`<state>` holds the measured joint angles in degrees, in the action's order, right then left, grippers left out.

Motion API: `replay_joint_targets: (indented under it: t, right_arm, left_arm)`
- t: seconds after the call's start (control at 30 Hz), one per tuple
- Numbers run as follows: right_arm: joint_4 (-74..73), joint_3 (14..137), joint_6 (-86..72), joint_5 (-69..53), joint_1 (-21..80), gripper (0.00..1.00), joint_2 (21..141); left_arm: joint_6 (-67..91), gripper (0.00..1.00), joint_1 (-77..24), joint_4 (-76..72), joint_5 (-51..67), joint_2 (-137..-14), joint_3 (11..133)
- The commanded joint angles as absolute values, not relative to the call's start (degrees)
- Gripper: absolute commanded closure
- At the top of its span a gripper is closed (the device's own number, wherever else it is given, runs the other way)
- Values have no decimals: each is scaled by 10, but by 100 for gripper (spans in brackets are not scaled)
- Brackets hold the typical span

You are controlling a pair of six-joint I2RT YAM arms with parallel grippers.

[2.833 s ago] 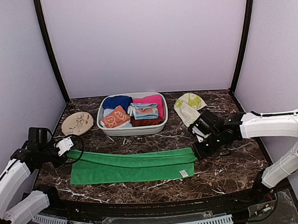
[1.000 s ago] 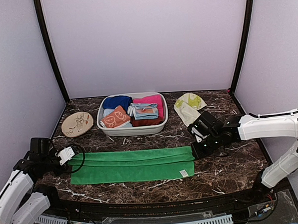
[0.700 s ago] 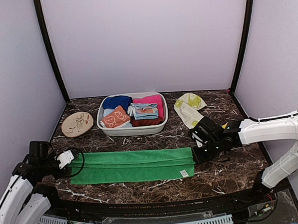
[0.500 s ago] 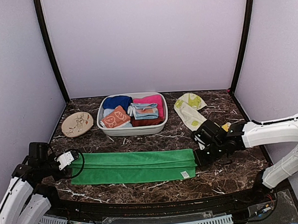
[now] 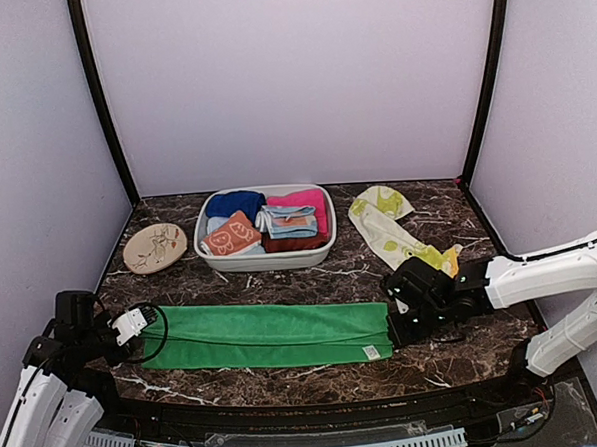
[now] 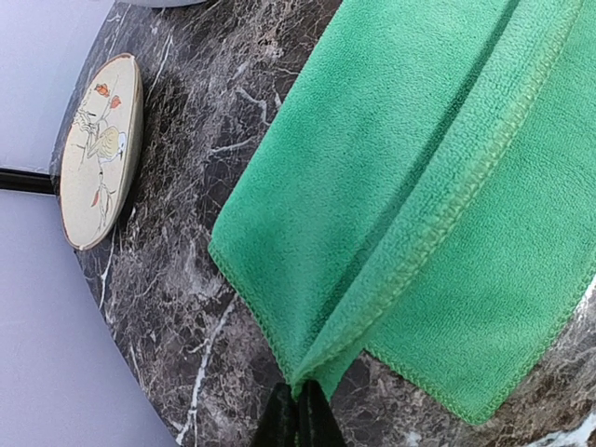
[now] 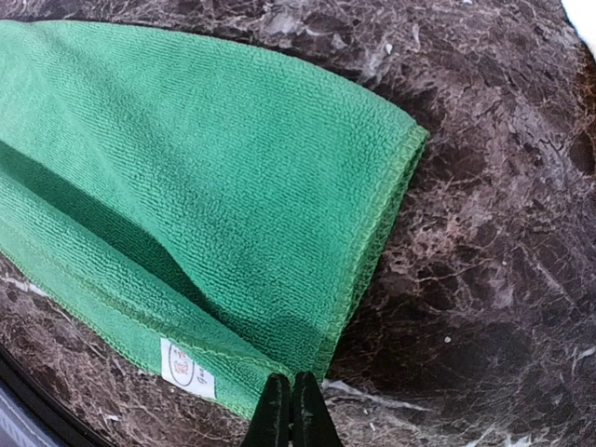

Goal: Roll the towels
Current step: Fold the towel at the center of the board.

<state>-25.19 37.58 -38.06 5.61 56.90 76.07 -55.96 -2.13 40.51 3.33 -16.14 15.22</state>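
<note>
Green towel [image 5: 264, 333], folded into a long flat strip, lies across the near half of the table [image 5: 311, 278], stretched between the two grippers. Left gripper [image 6: 296, 421] is just starting to open on the towel's left end, at its folded middle crease. Right gripper [image 7: 290, 408] is pinched closed on the near corner of the right end, just beside a small white label [image 7: 186, 369].

Two towels are visible: the second, cream with yellow-green shapes [image 5: 387, 222], lies loose behind the right arm, well apart from the green one. One white basin [image 5: 267, 258] holds several folded cloths. One round decorated disc [image 5: 155, 246] sits left of it.

Dark brown marble-patterned tabletop; pale lilac walls with black corner posts.
</note>
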Motion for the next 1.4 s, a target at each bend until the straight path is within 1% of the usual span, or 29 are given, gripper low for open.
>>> replay_joint_targets:
  t: [0.0,0.03,0.07,0.1,0.13,0.2,0.27,0.3,0.4,0.5,0.6,0.67,0.83,0.93,1.0,1.13,1.37]
  right_arm:
    - [-247,354,-402,72,581,100,751]
    - [-247,352,-403,72,581,100,747]
    - [-249,349,-404,72,581,99,744]
    - [-252,349,-404,69,581,93,741]
    - [-259,350,-405,71,581,84,739]
    - [-285,360,-402,80,581,74,732]
    - [-308,380,-392,92,581,60,727]
    - [-327,396,-385,96,580,58,726]
    - [-354,429,-365,93,579,53,722]
    - [-375,448,-355,98,579,53,711]
    - [-364,459,-354,92,571,56,700]
    - [-339,459,-360,81,562,58,701]
    - [-277,465,-366,59,548,62,761]
    - [-255,477,-363,49,546,64,806]
    - [-242,477,-363,37,546,65,825]
    - [-212,448,-378,12,547,67,838]
    - [-195,378,-429,-10,593,74,788]
  left_arm:
    - [-579,93,-19,437,21,-145,141]
    - [-589,84,-19,441,20,-142,141]
    - [-597,73,-19,446,19,-137,142]
    - [-606,62,-19,451,17,-135,144]
    - [-616,54,-19,457,18,-132,147]
    - [-640,43,-18,472,22,-128,160]
    - [-665,35,-19,488,38,-131,181]
    - [-677,31,-19,495,47,-137,193]
    - [-705,30,-19,494,64,-170,227]
    - [-702,32,-19,464,59,-234,258]
    - [-685,35,-19,456,78,-298,295]
    - [-674,36,-18,457,112,-333,312]
    - [-612,38,-19,351,165,-411,297]
    - [-597,42,-20,289,135,-464,268]
    - [-602,43,-20,267,112,-489,245]
    - [-630,42,-21,242,77,-497,206]
    - [-661,41,-22,236,52,-463,159]
